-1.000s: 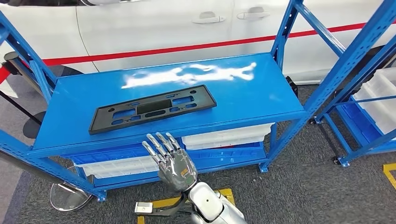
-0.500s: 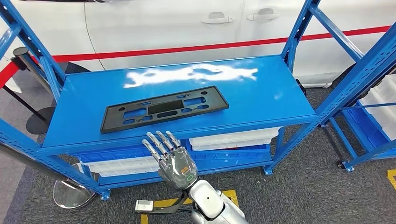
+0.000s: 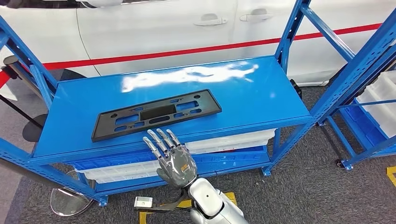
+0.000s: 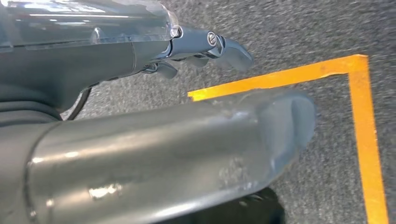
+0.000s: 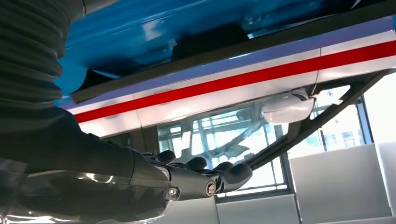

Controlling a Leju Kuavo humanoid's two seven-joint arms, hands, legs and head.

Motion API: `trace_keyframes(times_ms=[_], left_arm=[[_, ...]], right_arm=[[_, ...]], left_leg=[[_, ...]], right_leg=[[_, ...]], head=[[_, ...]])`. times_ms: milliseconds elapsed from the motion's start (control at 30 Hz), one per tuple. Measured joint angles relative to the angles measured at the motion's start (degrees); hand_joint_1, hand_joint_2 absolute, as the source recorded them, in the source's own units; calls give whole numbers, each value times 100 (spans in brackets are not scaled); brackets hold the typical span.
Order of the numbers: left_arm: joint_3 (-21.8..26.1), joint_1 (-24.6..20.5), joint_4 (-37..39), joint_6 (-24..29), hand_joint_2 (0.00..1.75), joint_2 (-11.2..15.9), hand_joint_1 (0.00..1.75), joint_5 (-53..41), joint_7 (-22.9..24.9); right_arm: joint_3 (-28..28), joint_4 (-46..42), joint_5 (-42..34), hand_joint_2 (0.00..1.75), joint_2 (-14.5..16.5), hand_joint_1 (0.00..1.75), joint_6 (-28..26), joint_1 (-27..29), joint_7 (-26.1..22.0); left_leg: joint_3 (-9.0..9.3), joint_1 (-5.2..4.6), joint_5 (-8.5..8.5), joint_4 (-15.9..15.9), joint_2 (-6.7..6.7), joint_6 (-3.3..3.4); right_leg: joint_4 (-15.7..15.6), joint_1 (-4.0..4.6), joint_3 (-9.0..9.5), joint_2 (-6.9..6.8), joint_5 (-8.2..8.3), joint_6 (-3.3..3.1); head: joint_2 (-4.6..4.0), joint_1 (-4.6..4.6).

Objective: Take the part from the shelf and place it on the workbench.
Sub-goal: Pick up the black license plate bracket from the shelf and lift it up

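Observation:
A flat black plastic part (image 3: 156, 114) with several cut-outs lies on the top board of the blue shelf (image 3: 252, 93), close to its front edge. My right hand (image 3: 173, 161) is raised just in front of that edge, below the part. Its fingers are spread and point up at the shelf, and it holds nothing. The right wrist view looks past my right hand (image 5: 187, 179) along the blue board toward the car. My left hand (image 4: 187, 116) hangs over the grey carpet with nothing in it.
White bins (image 3: 233, 137) sit on the lower shelf level. A second blue rack (image 3: 369, 107) with white bins stands at the right. A white car (image 3: 163, 23) and a red barrier belt are behind the shelf. A round stand base (image 3: 70, 200) and yellow floor tape (image 4: 364, 140) lie near.
The whole picture swayed to the right and back, so the camera moved. My right hand stays raised and open, its fingertips now a little closer to the shelf's front edge.

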Motion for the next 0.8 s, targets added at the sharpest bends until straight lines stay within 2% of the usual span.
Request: trace_keyframes(times_ms=[67, 167, 233, 300, 333, 367, 400, 467, 500, 533, 600, 667, 700, 733, 800], left_arm=[[11, -3, 2, 0, 0, -1, 0, -15, -3], [29, 7, 2, 2, 0, -2, 0, -31, -6], [37, 1, 2, 2, 0, -2, 0, -37, -9], [44, -5, 2, 2, 0, -1, 0, -39, -11], [46, -4, 2, 2, 0, -1, 0, -39, -11], [49, -2, 2, 2, 0, -2, 0, -39, -11], [51, 0, 2, 2, 0, -3, 0, -39, -11], [52, 1, 4, 1, 0, -19, 0, -44, -11], [53, -2, 7, 0, 0, -31, 0, -49, -12], [54, -5, 10, 0, 0, -43, 0, -53, -12], [55, -13, 13, -1, 0, -51, 0, -60, -11], [56, -19, 13, -1, 0, -47, 0, -69, -10], [56, -22, 13, -1, 0, -45, 0, -74, -10], [57, -22, 13, -1, 0, -44, 0, -76, -10], [57, -16, 14, -1, 0, -46, 0, -85, -9]], right_arm=[[-2, -7, -8, 175, 1, 0, 43, -1, -5], [-9, -24, -11, 175, 1, 0, 58, -4, -10], [-21, -39, -15, 175, -1, 0, 62, -2, -10], [-30, -43, -21, 175, -4, 0, 65, 7, -9], [-32, -43, -24, 175, -6, 0, 66, 12, -9], [-33, -43, -25, 175, -7, 0, 67, 15, -9], [-33, -43, -26, 175, -8, 0, 67, 16, -9], [-34, -43, -26, 175, -8, 0, 79, 14, -10], [-34, -43, -27, 175, -8, 0, 95, 12, -10], [-35, -44, -28, 175, -8, 0, 114, 11, -10], [-36, -46, -35, 175, -7, 0, 146, 12, -10], [-36, -60, -42, 175, 2, 0, 174, 15, -10], [-37, -67, -44, 175, 5, 0, 196, 11, -10], [-37, -74, -46, 175, 9, 0, 218, 9, -9], [-38, -75, -53, 175, 9, 0, 250, 8, -8]], left_leg=[[40, -35, -28, -96, -12, 94], [62, -19, -19, -134, -15, 231], [86, -11, -25, -157, -12, 303], [99, -26, -52, -157, -10, 343], [114, -34, -67, -156, -12, 349], [137, -41, -86, -156, -16, 351], [173, -49, -109, -156, -22, 347], [251, -67, -165, -157, -33, 325], [276, -76, -193, -155, -38, 301], [289, -77, -213, -159, -38, 270], [315, -71, -238, -195, -33, 193], [343, -63, -290, -175, -17, 131], [291, -64, -370, -30, -12, 108], [166, -58, -493, 234, -8, 86], [-256, -43, -770, 991, -7, 39]], right_leg=[[10, 18, -9, 4, -20, 61], [97, 1, -31, 4, -102, 146], [635, -15, -297, 2, -374, 185], [1406, -21, -747, 2, -650, 203], [1626, -23, -904, 2, -660, 202], [1636, -23, -958, 2, -557, 191], [1428, -18, -900, 2, -350, 166], [675, 18, -587, 3, 106, 69], [347, 41, -446, 2, 227, 26], [148, 64, -360, 2, 267, -6], [29, 81, -309, 11, 225, -36], [-62, 42, -224, 16, 229, -71], [-116, 19, -165, 9, 229, -93], [-152, 2, -111, -2, 222, -114], [-162, 9, -51, -16, 176, -146]], head=[[0, 2], [0, 17], [0, 32], [0, 37], [0, 37], [1, 37], [1, 38], [1, 34], [1, 32], [0, 28], [1, 28], [1, 22], [1, 11], [1, 1], [1, -11]])
